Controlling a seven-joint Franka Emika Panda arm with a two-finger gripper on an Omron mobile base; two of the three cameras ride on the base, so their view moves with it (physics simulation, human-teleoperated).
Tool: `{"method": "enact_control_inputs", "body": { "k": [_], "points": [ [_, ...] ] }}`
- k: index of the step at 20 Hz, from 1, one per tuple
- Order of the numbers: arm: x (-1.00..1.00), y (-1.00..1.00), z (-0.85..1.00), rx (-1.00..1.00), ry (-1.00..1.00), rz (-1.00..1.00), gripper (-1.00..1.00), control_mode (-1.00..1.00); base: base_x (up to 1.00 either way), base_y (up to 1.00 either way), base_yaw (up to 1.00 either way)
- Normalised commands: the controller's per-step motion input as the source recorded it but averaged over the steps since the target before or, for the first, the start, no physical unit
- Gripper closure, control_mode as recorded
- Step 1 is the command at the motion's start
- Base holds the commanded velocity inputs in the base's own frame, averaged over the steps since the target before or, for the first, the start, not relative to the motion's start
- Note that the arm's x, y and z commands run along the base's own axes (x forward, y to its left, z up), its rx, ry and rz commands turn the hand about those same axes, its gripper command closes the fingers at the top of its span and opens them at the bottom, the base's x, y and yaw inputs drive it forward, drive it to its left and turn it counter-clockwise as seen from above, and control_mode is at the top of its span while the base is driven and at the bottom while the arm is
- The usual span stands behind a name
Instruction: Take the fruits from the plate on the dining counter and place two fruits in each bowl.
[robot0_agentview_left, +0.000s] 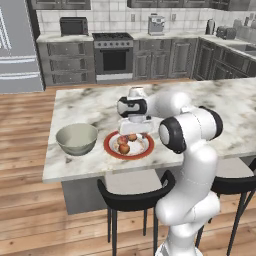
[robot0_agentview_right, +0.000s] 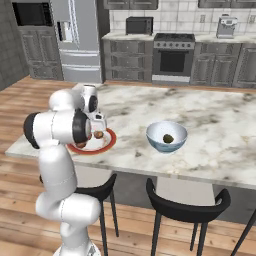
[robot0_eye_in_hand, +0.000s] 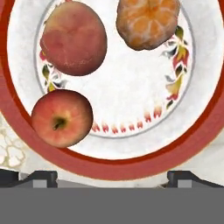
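The red-rimmed plate (robot0_agentview_left: 111, 151) (robot0_agentview_right: 102, 148) (robot0_eye_in_hand: 131, 87) lies near the front edge of the marbled dining counter (robot0_agentview_left: 90, 105) (robot0_agentview_right: 215, 120). Three fruits rest on it: a reddish peach (robot0_eye_in_hand: 74, 38), a peeled orange one (robot0_eye_in_hand: 148, 22) and a red apple (robot0_eye_in_hand: 62, 118) (robot0_agentview_left: 124, 148). My gripper (robot0_agentview_left: 134, 131) (robot0_agentview_right: 98, 128) (robot0_eye_in_hand: 111, 177) hangs just above the plate, pointing down, open, with nothing between its fingers. An empty grey bowl (robot0_agentview_left: 76, 138) stands left of the plate. To the plate's right, a pale bowl (robot0_agentview_right: 167, 136) holds a dark green fruit (robot0_agentview_right: 168, 138).
Black stools (robot0_agentview_left: 135, 195) (robot0_agentview_right: 186, 206) stand tucked under the counter's front edge. Behind the counter are dark cabinets with a stove (robot0_agentview_left: 114, 55) (robot0_agentview_right: 173, 57) and a fridge (robot0_agentview_right: 75, 35).
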Motion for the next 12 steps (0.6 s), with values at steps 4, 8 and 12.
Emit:
{"method": "enact_control_inputs", "body": {
  "k": [4, 8, 12],
  "points": [
    [0.00, 0.76, -0.25, 0.02, 0.13, 0.04, -1.00, -1.00, 0.00, 0.00, 0.00],
    [0.11, 0.42, -0.10, 0.00, 0.00, 0.01, -1.00, -1.00, 0.00, 0.00, 0.00],
    [0.13, 0.01, -0.17, 0.00, -0.04, 0.00, -1.00, -1.00, 0.00, 0.00, 0.00]
  ]
}}
